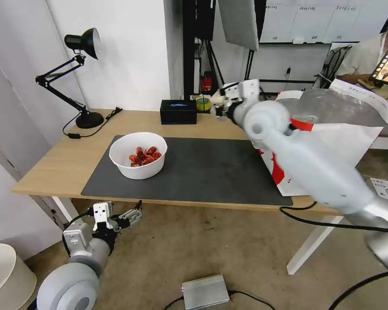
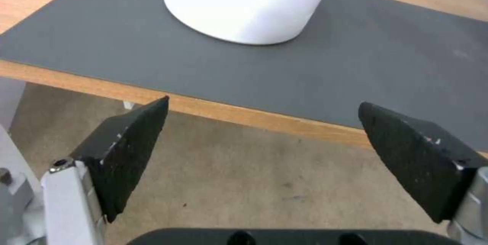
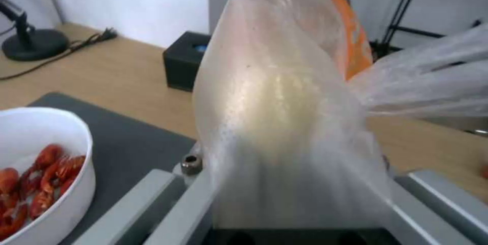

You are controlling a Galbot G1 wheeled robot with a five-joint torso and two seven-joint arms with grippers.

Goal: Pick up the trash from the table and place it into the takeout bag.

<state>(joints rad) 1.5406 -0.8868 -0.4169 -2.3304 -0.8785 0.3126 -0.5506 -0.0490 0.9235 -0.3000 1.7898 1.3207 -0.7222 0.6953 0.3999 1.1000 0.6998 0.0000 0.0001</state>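
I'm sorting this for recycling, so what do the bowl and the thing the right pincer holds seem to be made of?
The white bowl looks like smooth moulded plastic or foam, matte and opaque; I can't tell which. The right pincer holds a bag of thin clear plastic film: translucent, glossy, wrinkled, with something beige inside. The left pincer hangs open in front of the table edge.

The table (image 1: 64, 163) is light wood on white legs. A dark grey mat (image 1: 202, 172) covers its middle. On the mat's left part stands a white bowl (image 1: 138, 156) of red shells. Behind the mat sits a black box (image 1: 178, 112). Far left of the mat stands a black lamp (image 1: 89, 118). At the mat's right edge stands a red and white bag (image 1: 340, 142).
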